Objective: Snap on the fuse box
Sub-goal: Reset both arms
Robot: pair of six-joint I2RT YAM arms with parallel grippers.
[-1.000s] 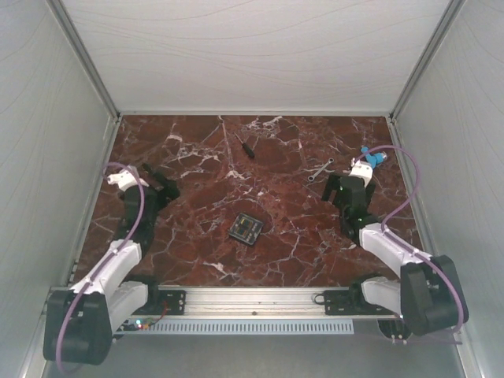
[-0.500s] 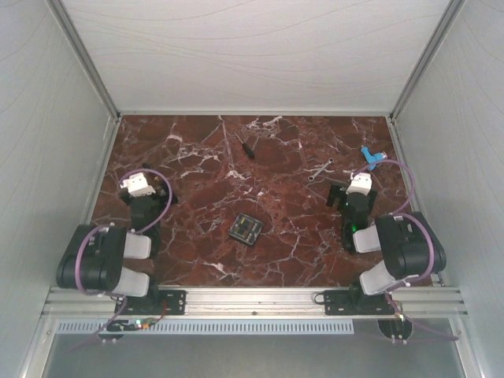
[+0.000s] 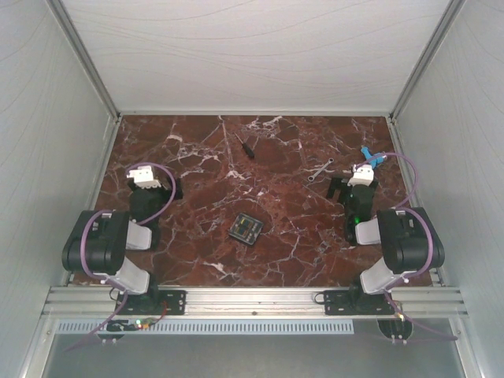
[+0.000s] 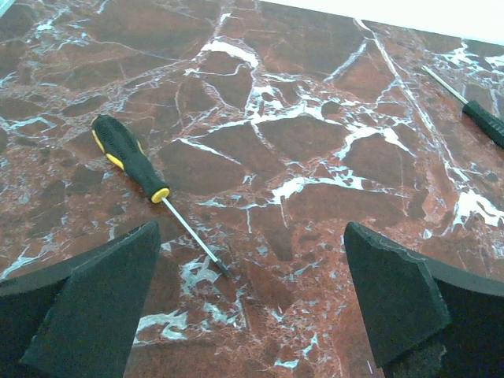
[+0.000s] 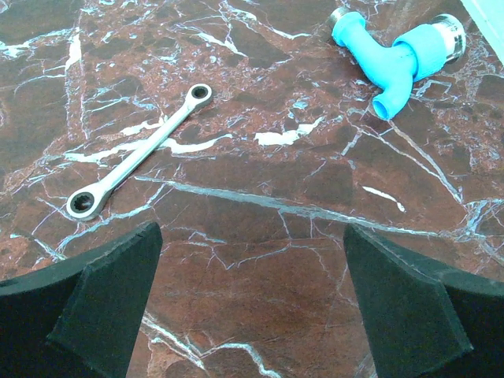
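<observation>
The fuse box (image 3: 246, 229), a small square black box with a gridded face, lies flat near the middle of the marble table (image 3: 276, 260), turned slightly askew. It appears in neither wrist view. My left gripper (image 3: 161, 191) sits well to its left, folded back near its base. It is open (image 4: 252, 291), with marble and the tip of a screwdriver showing between its fingers. My right gripper (image 3: 344, 189) is well to the right of the box. It also stands open (image 5: 252, 291) over bare marble. Neither gripper touches the box.
A yellow-and-black screwdriver (image 4: 130, 157) lies just ahead of the left gripper. A black screwdriver (image 3: 246, 146) lies at the back centre. A silver wrench (image 3: 319, 170) and a blue pipe fitting (image 3: 372, 156) lie ahead of the right gripper. White walls enclose the table.
Both arms have pulled back from a stretched pose and folded up near their bases. The fuse box has not moved.
</observation>
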